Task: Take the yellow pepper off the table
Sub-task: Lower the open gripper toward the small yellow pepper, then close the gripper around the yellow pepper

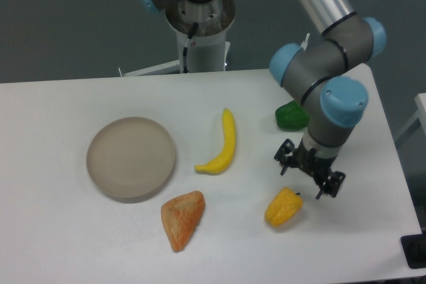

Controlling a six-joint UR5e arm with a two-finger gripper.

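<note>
The tool (309,175) hangs with its fingers apart and nothing between them. The yellow pepper (283,207) lies untouched on the bench (66,244), just below and slightly left of it. Lowering, closing and lifting are all left, I'd say.

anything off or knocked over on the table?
Nothing stands out. The yellow pepper, banana, green pepper, plate and orange bread-like piece lie apart on the table; the hand is above the yellow pepper, empty.

Evenly lit from overhead, bright on the matte white rectangular table (60,244); faint soft shadows, slight overall softness, no glare.
</note>
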